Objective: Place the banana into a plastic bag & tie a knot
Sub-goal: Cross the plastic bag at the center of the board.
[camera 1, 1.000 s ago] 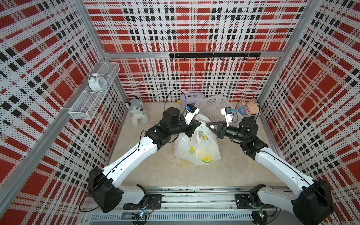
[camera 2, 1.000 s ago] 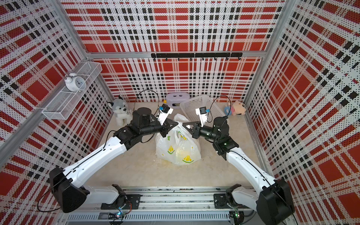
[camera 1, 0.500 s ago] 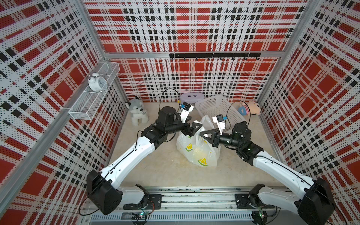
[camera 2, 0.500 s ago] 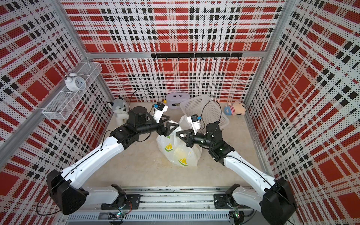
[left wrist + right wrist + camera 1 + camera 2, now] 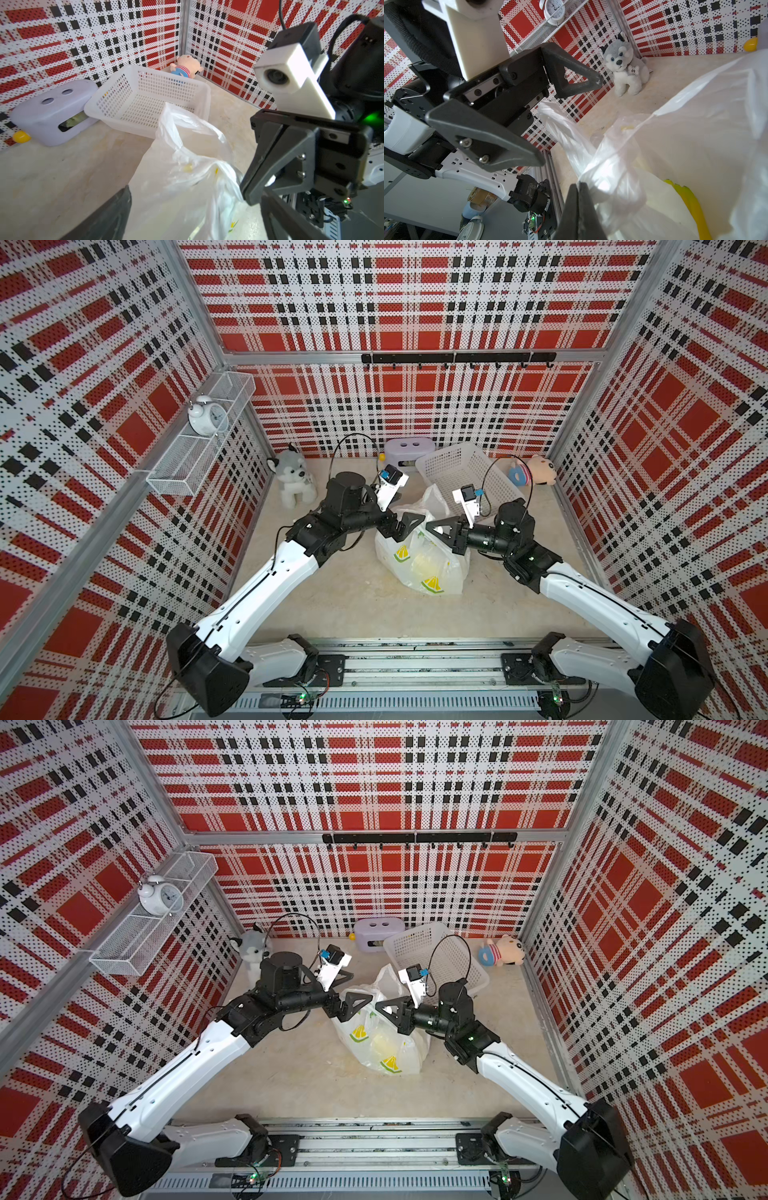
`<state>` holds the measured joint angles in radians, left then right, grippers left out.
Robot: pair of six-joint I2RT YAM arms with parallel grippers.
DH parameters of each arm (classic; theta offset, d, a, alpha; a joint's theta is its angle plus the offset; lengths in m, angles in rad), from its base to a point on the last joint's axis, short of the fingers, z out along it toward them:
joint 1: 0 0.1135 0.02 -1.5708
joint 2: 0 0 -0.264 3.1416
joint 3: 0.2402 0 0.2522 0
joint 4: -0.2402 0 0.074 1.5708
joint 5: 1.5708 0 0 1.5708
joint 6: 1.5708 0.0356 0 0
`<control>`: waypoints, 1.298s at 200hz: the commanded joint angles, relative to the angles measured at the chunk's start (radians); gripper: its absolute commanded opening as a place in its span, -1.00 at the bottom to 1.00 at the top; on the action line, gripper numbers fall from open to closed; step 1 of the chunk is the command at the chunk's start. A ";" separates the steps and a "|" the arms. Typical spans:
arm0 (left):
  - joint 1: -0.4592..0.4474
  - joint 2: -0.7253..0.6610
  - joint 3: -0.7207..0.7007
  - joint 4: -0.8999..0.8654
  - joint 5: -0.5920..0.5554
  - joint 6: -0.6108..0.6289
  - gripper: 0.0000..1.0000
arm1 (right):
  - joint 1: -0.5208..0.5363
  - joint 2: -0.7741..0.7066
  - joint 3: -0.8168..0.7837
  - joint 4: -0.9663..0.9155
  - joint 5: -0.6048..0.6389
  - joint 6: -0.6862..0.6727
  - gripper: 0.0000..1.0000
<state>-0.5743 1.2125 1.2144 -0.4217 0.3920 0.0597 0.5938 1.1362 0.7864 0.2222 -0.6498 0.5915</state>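
One second ago the left gripper (image 5: pixel 409 526) is clamped on a handle strip; now its jaws are seen wide apart and nothing is held between them. The released handle strip (image 5: pixel 558 126) stands free just beside it in the right wrist view. The right gripper (image 5: pixel 578 187) is kept closed, and film from the top of the thin, translucent white plastic bag (image 5: pixel 428 568) with yellow-green lemon-slice prints is pinched in it. Next to its tips a twisted bunch of film is seen, which is judged to be the knot (image 5: pixel 612 180); how tight it is cannot be told. The two arms, close together a second ago, are still close together now, and the bag is moved a little toward the front edge of the pale beige worktop (image 5: pixel 332 605). It lies about the middle, with the white plastic mesh basket (image 5: pixel 453 466) between it and the back edge. The banana (image 5: pixel 689 199), a glossy bright yellow bunch, is seen inside the bag, partly through the film. The placing is therefore judged done and the pull on the knot finished on the left side. Probably the release by the right gripper comes next, and then both grippers close again.
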 commanded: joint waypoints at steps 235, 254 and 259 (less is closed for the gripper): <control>0.060 0.046 -0.128 0.468 0.323 -0.425 -0.40 | 0.006 -0.041 0.102 -0.107 0.024 -0.055 -1.00; 0.035 0.056 -0.128 0.437 0.293 -0.423 -0.08 | 0.020 -0.021 0.112 -0.099 0.012 -0.055 -1.00; 0.030 0.057 -0.123 0.424 0.280 -0.424 0.08 | 0.027 -0.017 0.114 -0.102 0.013 -0.059 -1.00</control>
<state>-0.5182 1.2541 1.0973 -0.0071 0.6956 -0.3412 0.5953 1.1019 0.8692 0.1165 -0.6346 0.5423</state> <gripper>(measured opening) 0.430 0.050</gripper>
